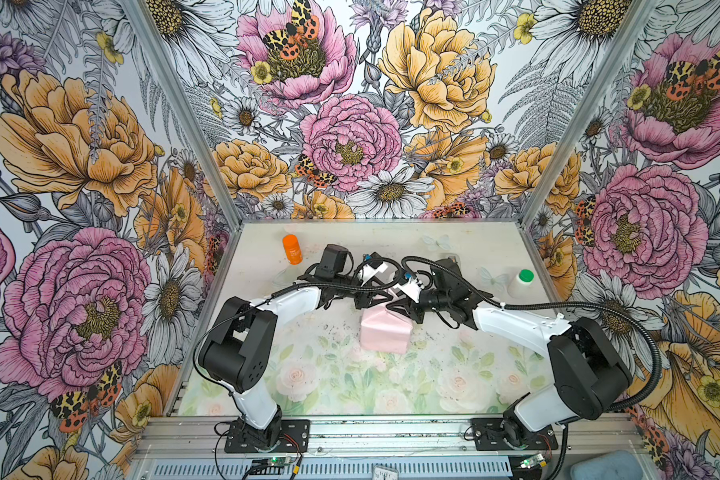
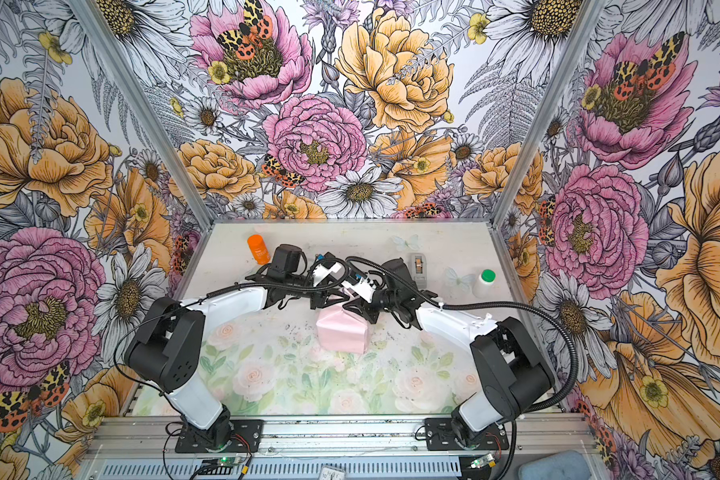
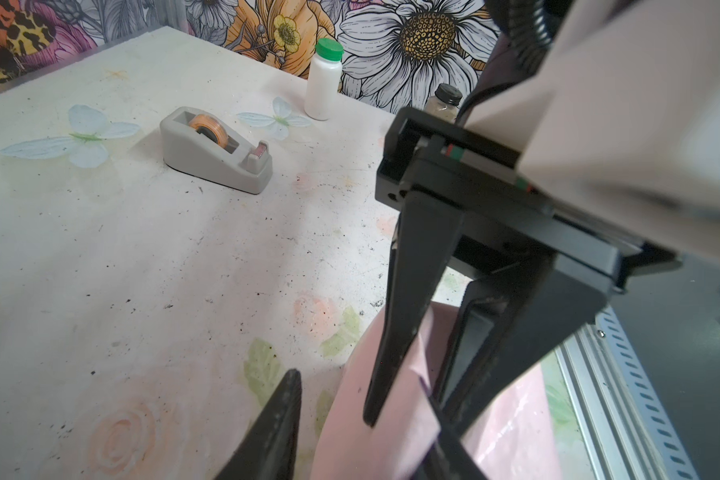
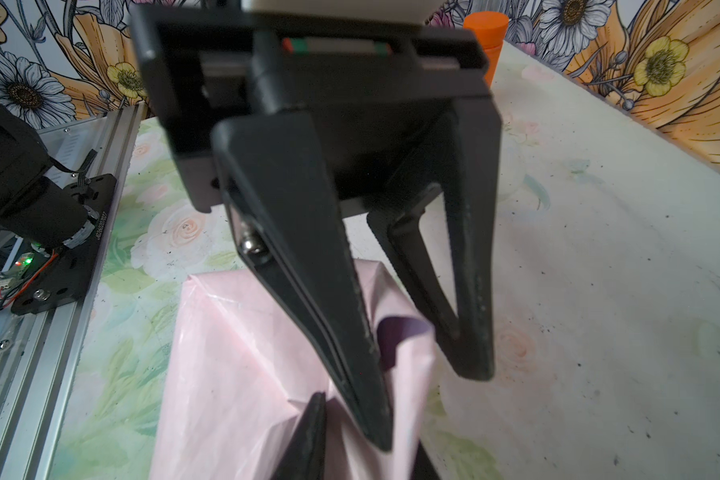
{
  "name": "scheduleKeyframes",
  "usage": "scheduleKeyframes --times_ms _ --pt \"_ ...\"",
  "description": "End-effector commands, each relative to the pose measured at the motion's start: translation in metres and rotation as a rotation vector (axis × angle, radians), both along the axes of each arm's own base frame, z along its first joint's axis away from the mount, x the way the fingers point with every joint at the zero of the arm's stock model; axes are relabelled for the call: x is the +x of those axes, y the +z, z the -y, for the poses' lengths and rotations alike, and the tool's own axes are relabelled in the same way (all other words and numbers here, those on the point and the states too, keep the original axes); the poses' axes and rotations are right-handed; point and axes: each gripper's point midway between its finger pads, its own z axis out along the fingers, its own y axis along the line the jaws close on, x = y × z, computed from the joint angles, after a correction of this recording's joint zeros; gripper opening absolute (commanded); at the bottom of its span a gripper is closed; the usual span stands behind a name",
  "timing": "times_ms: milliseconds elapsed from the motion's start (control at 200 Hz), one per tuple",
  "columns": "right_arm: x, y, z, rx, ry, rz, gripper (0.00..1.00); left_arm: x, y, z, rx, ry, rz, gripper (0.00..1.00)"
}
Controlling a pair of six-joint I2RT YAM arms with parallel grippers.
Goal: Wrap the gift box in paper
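Observation:
The paper (image 1: 385,336) (image 2: 341,334) is folded around the gift box, pale pink side out, at the middle of the table; the gift box itself is hidden inside. At the parcel's far end an upright flap (image 4: 410,374) shows its purple inner side. Both grippers meet there with fingers interleaved. My right gripper (image 4: 368,419) (image 3: 412,415) has its jaws part open around this flap. My left gripper (image 3: 362,386) (image 4: 429,409) straddles the same flap, jaws apart; one of its fingers (image 3: 283,415) stands clear of the paper.
A grey tape dispenser (image 3: 215,151) (image 2: 420,266) sits behind the parcel. A white bottle with a green cap (image 1: 521,284) stands at the back right, an orange bottle (image 1: 292,249) at the back left. A small dark-lidded jar (image 3: 445,102) is near the wall. An aluminium rail (image 1: 391,432) runs along the front.

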Motion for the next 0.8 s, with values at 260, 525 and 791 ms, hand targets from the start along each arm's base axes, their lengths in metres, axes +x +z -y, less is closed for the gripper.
scheduleKeyframes --times_ms 260,525,791 --pt "0.002 0.01 -0.001 0.003 -0.004 0.014 0.25 -0.008 0.012 0.005 -0.032 -0.05 0.022 0.41" --pt "0.002 0.011 0.0 0.004 -0.007 0.016 0.25 -0.012 0.011 0.006 -0.029 -0.07 0.011 0.3" --pt "0.0 0.022 0.006 0.016 -0.05 0.019 0.46 -0.013 0.014 0.005 -0.028 -0.072 0.023 0.19"
